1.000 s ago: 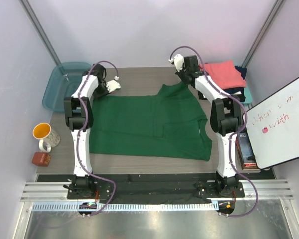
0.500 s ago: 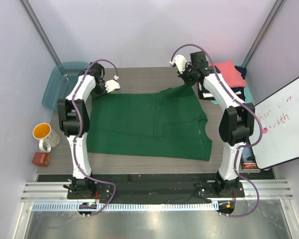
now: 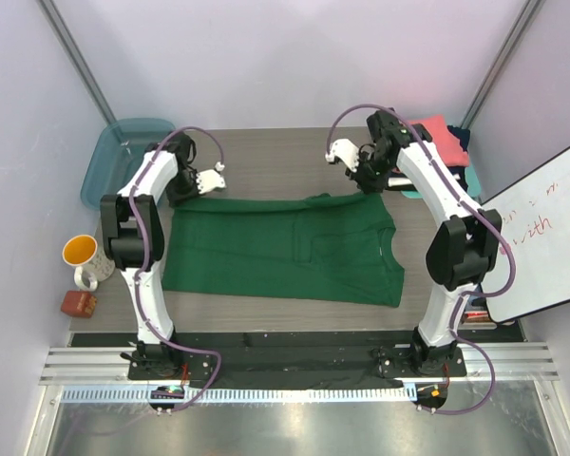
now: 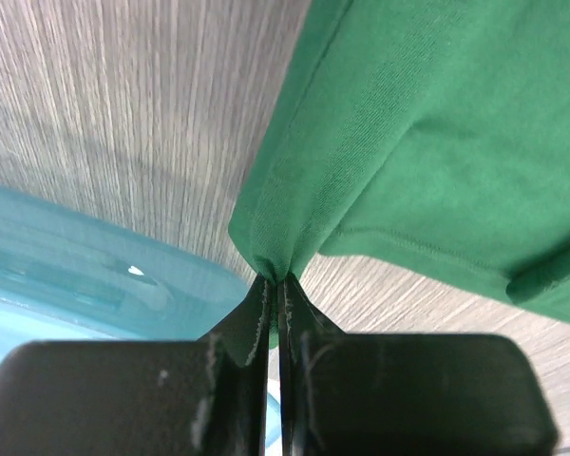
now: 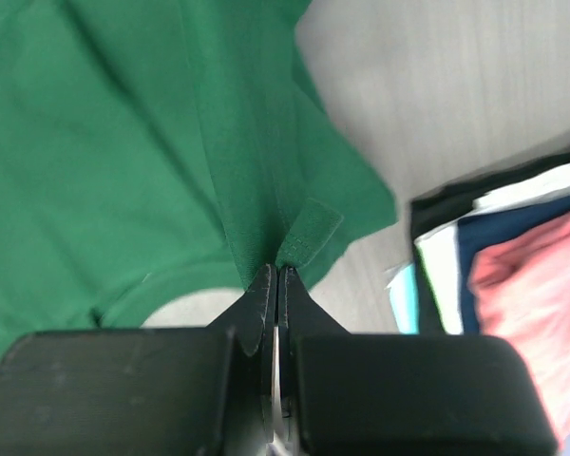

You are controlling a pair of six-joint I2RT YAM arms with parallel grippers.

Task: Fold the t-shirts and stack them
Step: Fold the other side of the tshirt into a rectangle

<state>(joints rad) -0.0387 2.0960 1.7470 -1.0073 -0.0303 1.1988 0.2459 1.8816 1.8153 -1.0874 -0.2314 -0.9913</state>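
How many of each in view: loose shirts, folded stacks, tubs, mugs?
green shirt, loose: 1
folded stack: 1
tub: 1
mug: 1
Total: 4

Dark green t-shirt (image 3: 266, 249), coral-topped stack (image 3: 449, 142), translucent teal tub (image 3: 114, 163).

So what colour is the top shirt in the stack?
Coral pink; the top shirt shows best in the top external view.
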